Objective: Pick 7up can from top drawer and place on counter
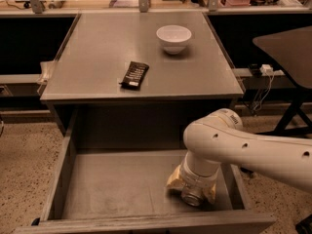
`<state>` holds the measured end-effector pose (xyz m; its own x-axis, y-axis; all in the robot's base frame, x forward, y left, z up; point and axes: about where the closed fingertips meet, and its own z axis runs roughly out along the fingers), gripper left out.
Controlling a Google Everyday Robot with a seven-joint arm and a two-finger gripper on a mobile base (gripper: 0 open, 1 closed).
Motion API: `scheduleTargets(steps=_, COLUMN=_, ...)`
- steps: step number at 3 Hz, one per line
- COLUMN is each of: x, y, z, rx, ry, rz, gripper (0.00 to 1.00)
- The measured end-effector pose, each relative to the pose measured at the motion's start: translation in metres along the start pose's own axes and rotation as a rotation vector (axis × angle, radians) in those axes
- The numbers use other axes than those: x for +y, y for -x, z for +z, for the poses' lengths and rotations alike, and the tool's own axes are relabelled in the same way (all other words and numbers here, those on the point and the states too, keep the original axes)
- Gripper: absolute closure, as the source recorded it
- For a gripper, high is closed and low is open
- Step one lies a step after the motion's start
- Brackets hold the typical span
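The 7up can (192, 199) lies in the front right part of the open top drawer (112, 184); only its silver end shows below my wrist. My gripper (191, 190) is down inside the drawer, right over the can and straddling it, with the white arm (253, 150) reaching in from the right. The rest of the can is hidden by the gripper. The grey counter (102, 48) lies above and behind the drawer.
A white bowl (173, 37) stands at the counter's back right. A flat black snack packet (134, 75) lies near the counter's middle front. The drawer's right wall (233, 189) is close to my gripper. A dark table (287, 52) stands to the right.
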<state>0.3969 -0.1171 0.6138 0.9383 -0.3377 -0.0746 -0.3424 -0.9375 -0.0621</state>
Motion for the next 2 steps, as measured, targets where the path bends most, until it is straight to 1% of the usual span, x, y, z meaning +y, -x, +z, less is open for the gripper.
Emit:
scheduleTargets(steps=1, x=-0.006, y=-0.008, z=0.006, rx=0.038, ry=-0.016, rz=0.034, gripper=0.30)
scheduleTargets(steps=2, x=-0.016, y=-0.012, z=-0.008, rx=0.092, ry=-0.037, rz=0.084, gripper=0.48)
